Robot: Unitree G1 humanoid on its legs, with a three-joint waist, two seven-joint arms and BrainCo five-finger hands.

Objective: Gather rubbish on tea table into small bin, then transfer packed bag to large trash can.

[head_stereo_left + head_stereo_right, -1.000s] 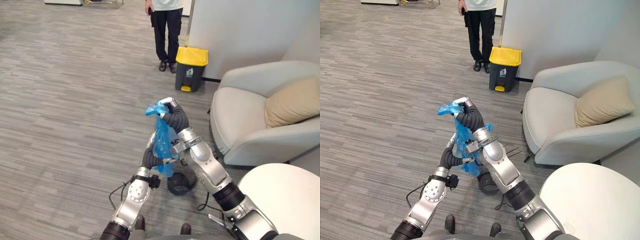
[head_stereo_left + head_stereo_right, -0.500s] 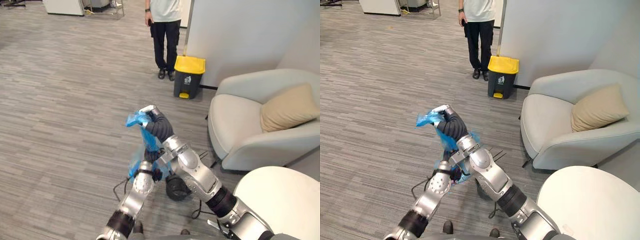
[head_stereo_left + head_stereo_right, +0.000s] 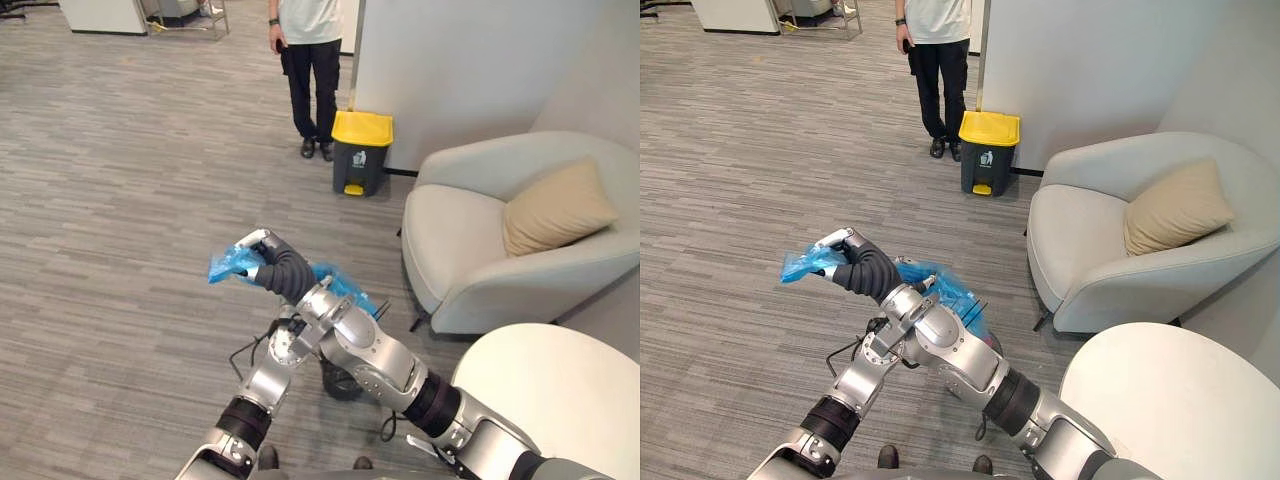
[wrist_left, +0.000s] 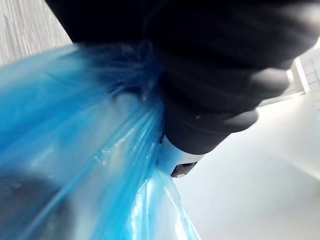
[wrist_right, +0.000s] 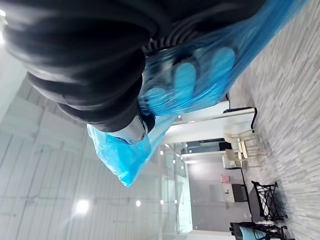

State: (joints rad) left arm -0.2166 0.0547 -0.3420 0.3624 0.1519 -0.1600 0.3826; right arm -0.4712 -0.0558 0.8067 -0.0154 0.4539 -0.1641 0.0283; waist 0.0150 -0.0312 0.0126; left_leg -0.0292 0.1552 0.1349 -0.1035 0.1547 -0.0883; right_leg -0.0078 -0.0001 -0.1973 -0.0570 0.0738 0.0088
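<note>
A blue plastic bag (image 3: 345, 285) hangs off the floor in front of me. My right hand (image 3: 272, 265) is curled round its neck, and the bunched top (image 3: 800, 265) sticks out to the left past the fingers. In the right wrist view the fingers (image 5: 182, 82) show through the blue film. My left arm rises from the lower left, with its hand tucked behind the right forearm. In the left wrist view the left hand (image 4: 210, 60) lies tight against the bag (image 4: 75, 165). The large trash can (image 3: 360, 152), dark with a yellow lid, stands far ahead by the wall.
A person (image 3: 308, 60) stands just left of the trash can. A white armchair (image 3: 470, 240) with a tan cushion (image 3: 555, 205) sits to the right. The round white tea table (image 3: 540, 390) is at the lower right. The small black bin (image 3: 338, 382) is on the floor below my arms.
My right hand has swung the bag's neck down and to the left, so the bag lies flatter. The left hand has curled shut against the bag. The camera has shifted too.
</note>
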